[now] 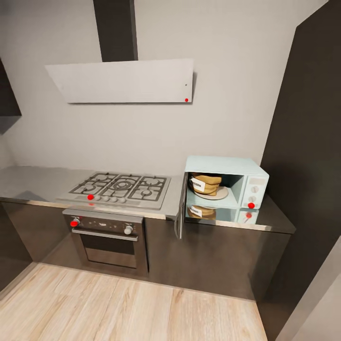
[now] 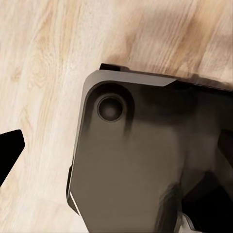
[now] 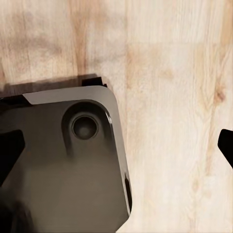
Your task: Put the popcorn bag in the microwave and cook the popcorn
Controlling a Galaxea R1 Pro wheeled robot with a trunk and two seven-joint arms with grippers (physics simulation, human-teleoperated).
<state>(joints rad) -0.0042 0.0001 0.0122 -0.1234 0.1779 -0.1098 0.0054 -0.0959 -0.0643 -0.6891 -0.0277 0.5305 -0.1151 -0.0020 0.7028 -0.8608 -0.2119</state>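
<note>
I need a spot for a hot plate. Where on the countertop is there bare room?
The countertop is bare left of the gas hob. Only a narrow strip lies between the hob and the microwave, where its open door crowds the edge. The popcorn bag sits inside.

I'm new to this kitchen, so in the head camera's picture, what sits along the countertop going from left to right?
Bare countertop → gas hob → microwave door, swung open → popcorn bag on its plate inside the microwave → white knobs.

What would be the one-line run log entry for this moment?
stage: bag loaded | mustard-tan burlap popcorn bag: on plate inside pale mint-blue microwave | microwave door: open | grippers: state unclear, wrist cameras over wood floor
</note>
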